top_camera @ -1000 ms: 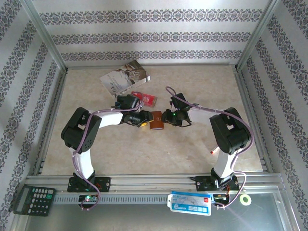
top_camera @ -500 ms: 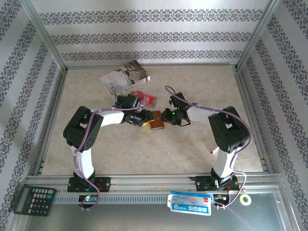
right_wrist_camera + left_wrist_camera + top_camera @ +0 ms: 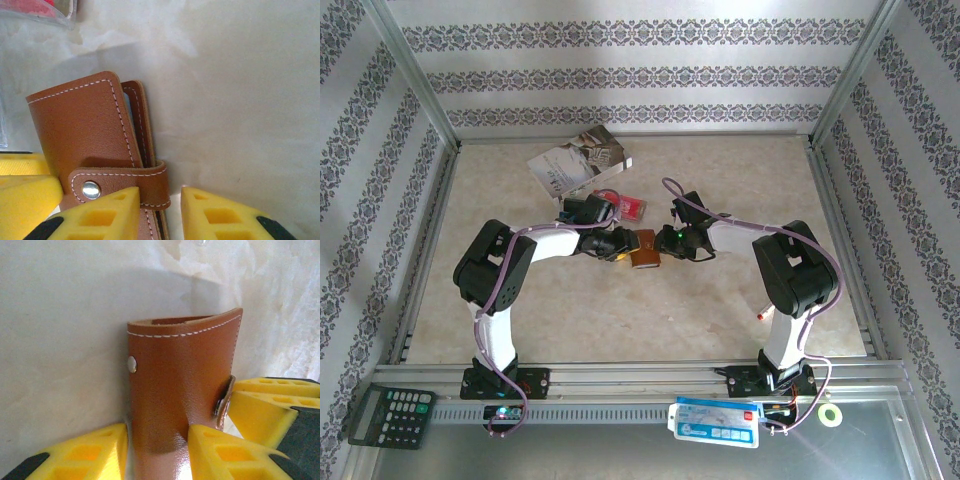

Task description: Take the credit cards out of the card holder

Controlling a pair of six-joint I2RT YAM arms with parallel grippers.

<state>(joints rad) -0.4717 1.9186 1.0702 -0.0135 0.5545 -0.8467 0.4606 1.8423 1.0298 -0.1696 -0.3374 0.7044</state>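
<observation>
Two arms meet mid-table, wrists facing each other, with the small brown leather card holder (image 3: 643,250) between them over the beige marbled table (image 3: 740,170). I cannot tell whether it rests flat on the surface.

Holder is closed: the strap (image 3: 125,177) wraps round the open edge and is fastened by a metal snap (image 3: 90,189).

Left gripper (image 3: 157,434): yellow fingers set close, one on each side of the holder's near end. The left finger is just short of the leather, which is not yet pinched between them.

Right gripper (image 3: 161,196): fingers part-open, straddling the strap edge. One finger overlaps the leather. A strip of table shows between the strap and the other finger, so no hold.

A pale sliver shows between the flaps; card or lining, cannot tell.

Behind the arms: white-grey booklet (image 3: 578,160), and a red item in clear packaging (image 3: 628,206) near the left wrist. Black calculator (image 3: 388,412) at the near left corner.
</observation>
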